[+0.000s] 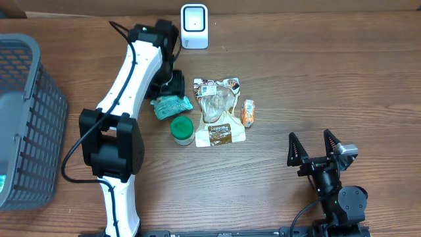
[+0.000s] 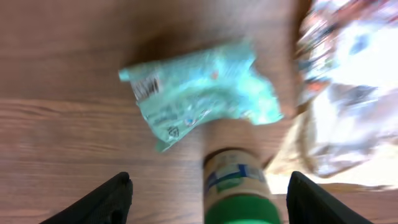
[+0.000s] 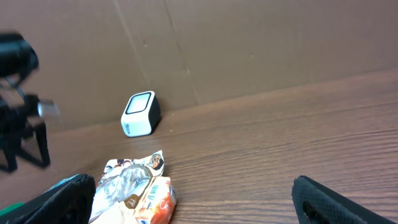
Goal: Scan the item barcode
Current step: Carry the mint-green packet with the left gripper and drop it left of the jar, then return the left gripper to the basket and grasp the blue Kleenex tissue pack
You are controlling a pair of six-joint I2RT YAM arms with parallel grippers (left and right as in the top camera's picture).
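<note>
Overhead, a grey plastic basket sits at the table's far left edge, probably a bin for finished items. Just right of it the white left arm reaches up the table and folds back, so the left gripper hangs over a crumpled teal pouch. This pouch is most likely the item to scan, and it lies flat on the wood, well short of the scanner. In the left wrist view the black fingers stand wide apart with nothing clasped between them. The pouch's barcode faces up toward the camera, so a pick could keep that panel exposed. Just off the pouch's near edge is a small jar with a green lid, close enough to crowd a descent. The white scanner stands against the back wall, its window facing the table, so the code would have to be turned toward it. Right of the jar lie a clear snack bag with a brown label and, just beside it, a small orange packet, both apparently waiting. Far right, the right gripper rests near its base, jaws spread wide and empty, well apart from everything.
</note>
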